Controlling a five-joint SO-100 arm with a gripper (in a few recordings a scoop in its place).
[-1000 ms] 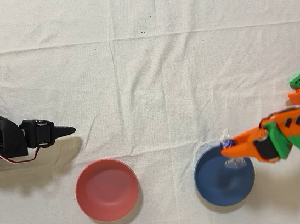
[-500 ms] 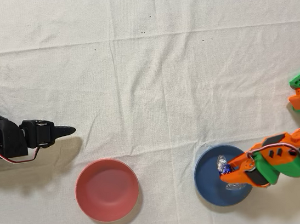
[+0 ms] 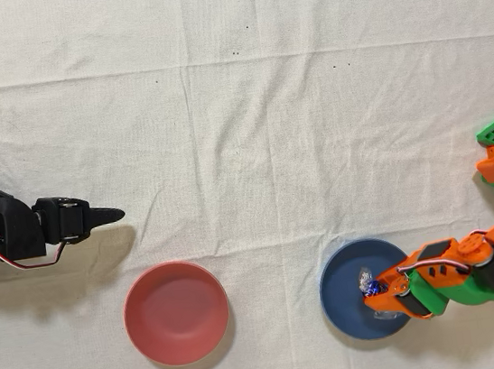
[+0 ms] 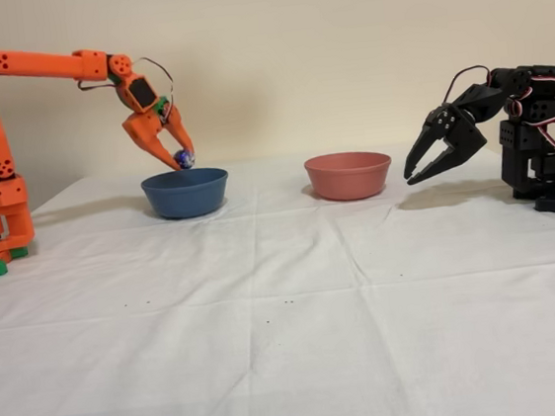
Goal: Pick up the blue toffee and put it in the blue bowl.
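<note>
The toffee point(image 4: 184, 159) is held clenched between the tips of the orange gripper point(image 4: 181, 158), just above the blue bowl point(image 4: 186, 193) and clear of its rim in the fixed view. In the overhead view the toffee point(image 3: 369, 284) is seen over the right half of the bowl point(image 3: 346, 303), with the gripper point(image 3: 376, 287) reaching in from the right. The task is judged nearly complete; only the release remains.

Handling assessment: the toffee is judged very light and small, its foil slick, so slippage from the fingertips is possible. The round body is the sound place for a hold; the twisted silvery end is judged too flimsy to bear a pinch. A short drop is unlikely to harm it, though a bounce out of the bowl cannot be ruled out.

The red bowl point(image 4: 349, 175) stands well apart. The black arm point(image 4: 508, 134) is idle.
</note>
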